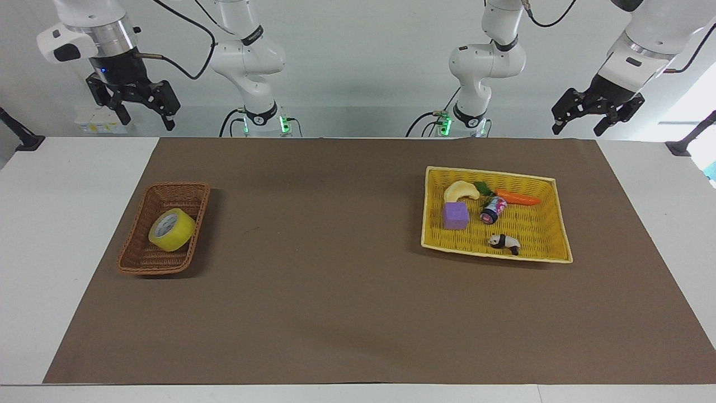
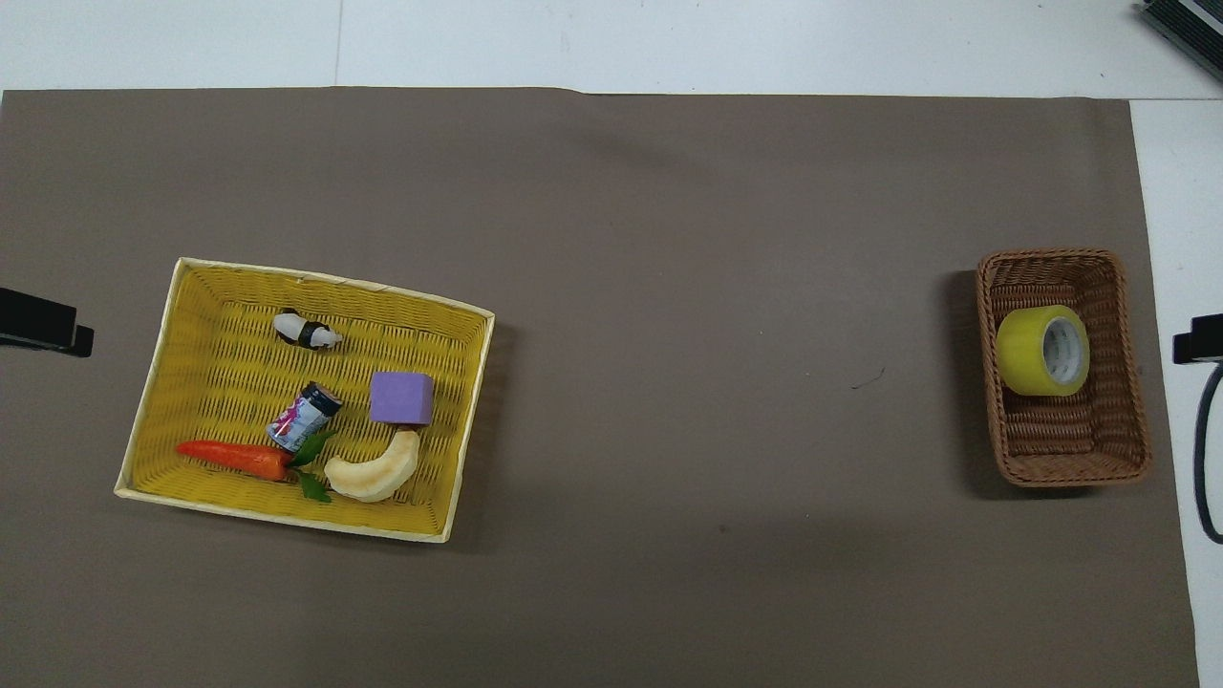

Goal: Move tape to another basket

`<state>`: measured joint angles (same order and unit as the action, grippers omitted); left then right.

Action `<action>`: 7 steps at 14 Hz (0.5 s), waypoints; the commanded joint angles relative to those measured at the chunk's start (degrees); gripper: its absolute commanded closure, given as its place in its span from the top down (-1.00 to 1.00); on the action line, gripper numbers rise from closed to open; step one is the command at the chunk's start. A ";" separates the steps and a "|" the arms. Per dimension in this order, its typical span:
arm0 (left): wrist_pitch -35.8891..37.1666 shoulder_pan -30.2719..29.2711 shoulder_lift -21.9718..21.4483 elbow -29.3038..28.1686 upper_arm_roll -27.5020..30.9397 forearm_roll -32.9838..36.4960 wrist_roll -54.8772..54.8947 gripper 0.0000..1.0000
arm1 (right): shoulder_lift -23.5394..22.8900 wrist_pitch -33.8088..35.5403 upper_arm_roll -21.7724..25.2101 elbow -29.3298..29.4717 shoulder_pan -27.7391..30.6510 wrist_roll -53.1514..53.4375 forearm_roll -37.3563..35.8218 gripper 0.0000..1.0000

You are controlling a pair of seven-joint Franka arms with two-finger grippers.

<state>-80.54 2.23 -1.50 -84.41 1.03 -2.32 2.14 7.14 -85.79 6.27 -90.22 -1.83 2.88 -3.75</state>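
Nearest the robots in the tray (image 1: 551, 224), toward the left arm's end of the table, lie one carrot (image 1: 517, 197) and one pale banana-shaped piece (image 1: 461, 190). Taking the tray's middle as a clock centre in the overhead view, the carrot (image 2: 234, 458) is at seven o'clock and the banana piece (image 2: 375, 472) at five. One small can (image 2: 304, 418) lies on its side near the middle, touching the carrot's green leaves. One purple block (image 2: 401, 397) sits at three o'clock, just beside the banana piece. One panda figure (image 2: 306, 331) lies farthest from the robots, at twelve o'clock, apart from the rest. That makes five things in the tray.

Toward the right arm's end stands one brown basket (image 1: 134, 258), well apart from the tray, with only bare brown mat (image 1: 335, 291) between them. One roll of tape (image 1: 172, 229) rests inside the basket, tilted so its core faces up and outward; in the overhead view the tape (image 2: 1042, 350) sits in the half of the basket (image 2: 1070, 468) farther from the robots. Nothing covers it or leans on it.

Both arms are raised clear of the table. The right gripper (image 1: 141, 116) hangs high over the table's edge at its own end, its fingers spread apart and empty. The left gripper (image 1: 579, 127) waits high over its end of the table, fingers likewise apart, holding nothing.
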 commanded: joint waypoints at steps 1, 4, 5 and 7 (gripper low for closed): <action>1.17 0.58 0.01 0.91 0.38 1.26 0.59 1.00 | 0.50 -0.35 -0.55 -1.09 0.43 0.11 0.94 1.00; 1.17 0.58 0.01 0.92 0.38 1.26 0.59 1.00 | 1.12 3.41 -0.91 -1.09 -0.10 -0.24 1.20 1.00; 1.17 0.58 -0.08 0.92 0.38 1.26 0.59 1.00 | 1.03 4.74 -0.91 -0.83 -0.10 0.45 3.90 1.00; 1.17 0.58 0.01 0.83 0.38 1.26 0.59 1.00 | 0.86 6.24 -0.82 -0.13 0.07 1.59 6.82 1.00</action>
<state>-80.53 2.23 -1.50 -84.41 1.03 -2.32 2.14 7.26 -81.17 5.55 -90.30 -2.13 2.93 0.37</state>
